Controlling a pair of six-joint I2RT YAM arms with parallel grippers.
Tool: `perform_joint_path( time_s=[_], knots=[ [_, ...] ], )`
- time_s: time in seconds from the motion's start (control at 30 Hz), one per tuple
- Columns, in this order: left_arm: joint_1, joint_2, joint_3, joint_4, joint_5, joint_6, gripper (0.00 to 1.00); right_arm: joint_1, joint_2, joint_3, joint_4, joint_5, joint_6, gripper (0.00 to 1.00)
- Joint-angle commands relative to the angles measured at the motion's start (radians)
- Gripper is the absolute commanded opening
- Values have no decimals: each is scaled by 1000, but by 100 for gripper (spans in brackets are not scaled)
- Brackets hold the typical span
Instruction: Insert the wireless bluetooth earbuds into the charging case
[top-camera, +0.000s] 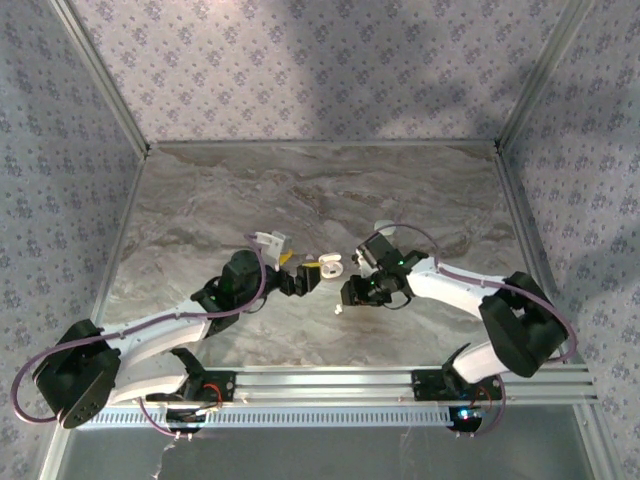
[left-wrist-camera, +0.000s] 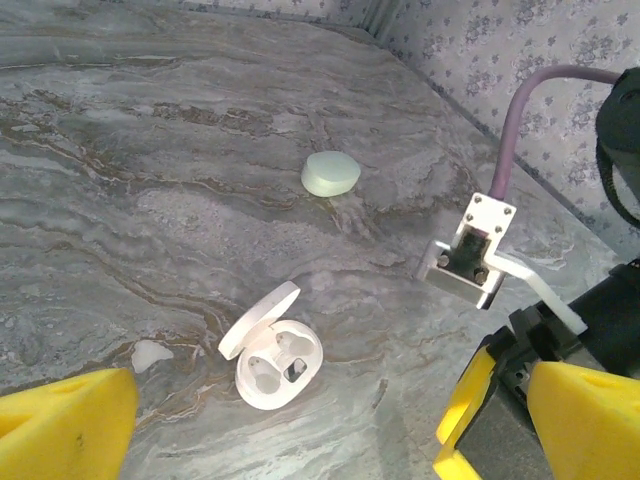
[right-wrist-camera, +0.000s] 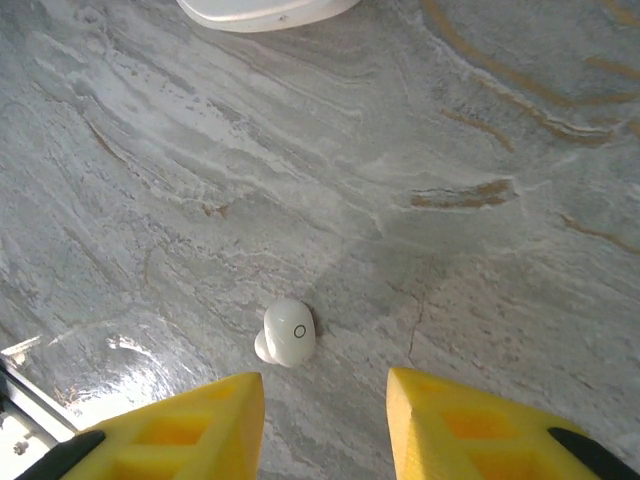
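One earbud (right-wrist-camera: 288, 332) is lying just ahead of right pincer (right-wrist-camera: 325, 400), jaws parted; left pincer (left-wrist-camera: 295, 450) is gaping wide by open charging case (left-wrist-camera: 278, 365).

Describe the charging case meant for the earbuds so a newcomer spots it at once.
Near the middle of the marble table lies the charging case, a white oval. Its lid stands open over two hollows, whereas the pale green oval case farther back is shut.
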Motion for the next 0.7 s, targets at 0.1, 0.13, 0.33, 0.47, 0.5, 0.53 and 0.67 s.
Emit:
perform_joint_path(
  time_s=[0.1,0.13,0.33,0.47,0.5,0.53,0.67],
  knots=[
    [-4,-2,33,-10,-19,24,100,20,64,14,37,-38,-1,36],
    [-4,-3,32,-12,-21,24,100,22,74,18,42,-40,-1,36],
    [-3,-2,34,-15,-22,24,100,41,125,40,51,-47,2,34],
    [-3,-4,33,-17,-23,22,100,53,148,52,57,-47,3,34],
    [-4,-4,33,-16,-23,23,100,53,152,55,56,-46,3,34],
    [-3,-4,33,-17,-23,23,100,54,157,59,55,-45,3,34],
    [-3,-4,34,-18,-24,22,100,56,165,75,30,-28,-8,34]
  ],
)
